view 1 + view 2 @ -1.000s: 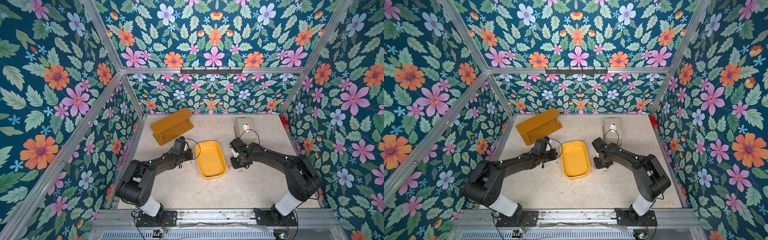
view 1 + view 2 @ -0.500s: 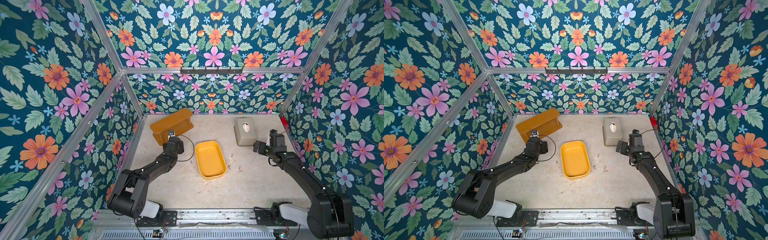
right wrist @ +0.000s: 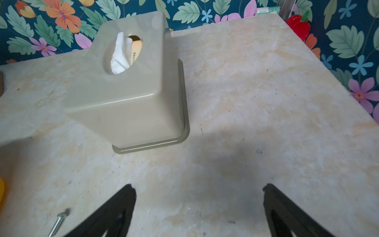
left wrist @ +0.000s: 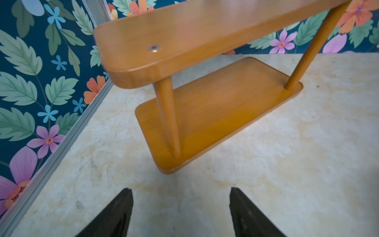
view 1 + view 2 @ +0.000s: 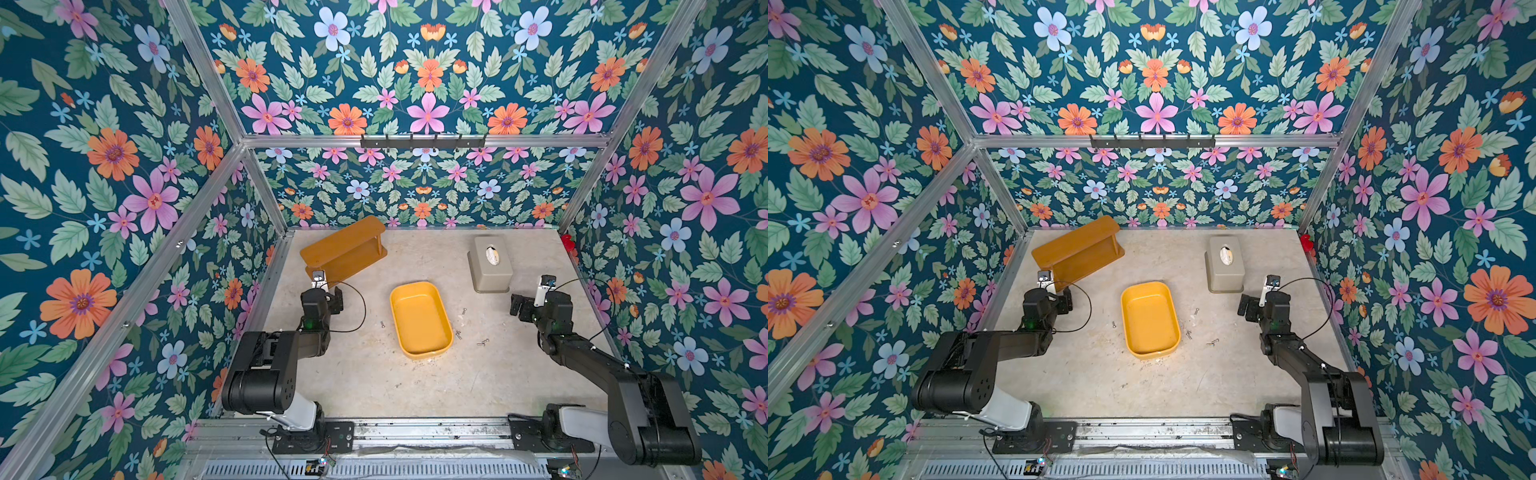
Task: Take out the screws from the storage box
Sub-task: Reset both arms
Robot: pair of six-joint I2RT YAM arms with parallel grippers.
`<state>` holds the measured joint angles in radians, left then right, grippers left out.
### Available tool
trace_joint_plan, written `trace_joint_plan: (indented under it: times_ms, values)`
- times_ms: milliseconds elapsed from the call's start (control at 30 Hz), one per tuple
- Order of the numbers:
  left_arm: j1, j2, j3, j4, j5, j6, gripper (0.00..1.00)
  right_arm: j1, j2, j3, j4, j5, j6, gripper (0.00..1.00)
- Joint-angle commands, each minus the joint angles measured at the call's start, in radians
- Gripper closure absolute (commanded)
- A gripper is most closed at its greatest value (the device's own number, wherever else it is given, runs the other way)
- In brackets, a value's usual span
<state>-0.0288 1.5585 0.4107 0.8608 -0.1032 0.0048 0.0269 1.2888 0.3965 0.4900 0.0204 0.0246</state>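
The mustard-yellow storage box (image 5: 420,320) (image 5: 1150,320) lies mid-table, and its inside looks bare. Several tiny silvery screws lie on the table around it: one to its left (image 5: 381,324) and others to its right (image 5: 464,310) (image 5: 458,333) (image 5: 482,342). My left gripper (image 5: 336,297) (image 4: 181,205) hangs open and empty to the left of the box, facing the wooden shelf. To the right of the box, near the tissue box, my right gripper (image 5: 519,306) (image 3: 199,205) is wide open and empty. One screw (image 3: 59,221) shows beside it in the right wrist view.
An orange-brown wooden shelf (image 5: 343,249) (image 4: 205,102) stands at the back left, close to the left gripper. A grey-beige tissue box (image 5: 490,264) (image 3: 127,88) stands at the back right. A small red object (image 5: 567,241) sits against the right wall. Flowered walls enclose the table.
Both arms have drawn back from the storage box toward their own sides. Both grippers have opened. Screws now lie on the table where the grippers were.
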Motion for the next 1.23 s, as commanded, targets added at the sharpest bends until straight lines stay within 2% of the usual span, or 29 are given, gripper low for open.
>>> trace_joint_plan:
  times_ms: [0, 133, 200, 267, 300, 333, 367, 433, 500, 533, 600, 1200]
  values:
    - [0.045, 0.001, -0.026, 0.138, 0.11, -0.026, 0.21, 0.0, 0.04, -0.024, 0.206, 0.032, -0.033, 0.0]
    - [0.043, 0.005, -0.072, 0.221, 0.12, -0.012, 0.21, -0.009, 0.103, -0.028, 0.264, 0.03, -0.03, 0.0]
    - [0.041, 0.054, -0.125, 0.396, 0.111, -0.011, 0.19, -0.015, 0.117, -0.039, 0.302, 0.029, -0.026, 0.0]
    - [0.041, 0.033, -0.112, 0.311, 0.123, -0.008, 0.18, -0.017, 0.114, -0.05, 0.315, 0.035, -0.024, 0.0]
    - [0.041, 0.038, -0.115, 0.333, 0.12, -0.007, 0.18, -0.017, 0.119, -0.06, 0.34, 0.035, -0.022, 0.0]
    - [0.04, 0.042, -0.116, 0.339, 0.12, -0.005, 0.16, -0.018, 0.12, -0.072, 0.358, 0.038, -0.021, 0.0]
    - [0.041, 0.036, -0.112, 0.316, 0.119, -0.006, 0.01, -0.018, 0.131, -0.089, 0.392, 0.043, -0.02, 0.0]
    - [0.041, 0.042, -0.112, 0.329, 0.113, -0.008, 0.01, -0.018, 0.169, -0.124, 0.515, 0.082, -0.008, 0.0]
    - [0.04, 0.038, -0.111, 0.32, 0.111, -0.009, 0.01, -0.019, 0.149, -0.104, 0.438, 0.079, -0.005, 0.0]
    - [0.039, 0.039, -0.113, 0.329, 0.112, -0.008, 0.01, -0.02, 0.168, -0.112, 0.487, 0.079, -0.007, 0.0]
    - [0.039, 0.035, -0.114, 0.325, 0.114, -0.011, 0.01, -0.02, 0.153, -0.102, 0.437, 0.084, -0.004, 0.0]
    - [0.04, 0.037, -0.115, 0.326, 0.112, -0.009, 0.01, -0.034, 0.16, -0.102, 0.451, 0.063, 0.007, 0.0]
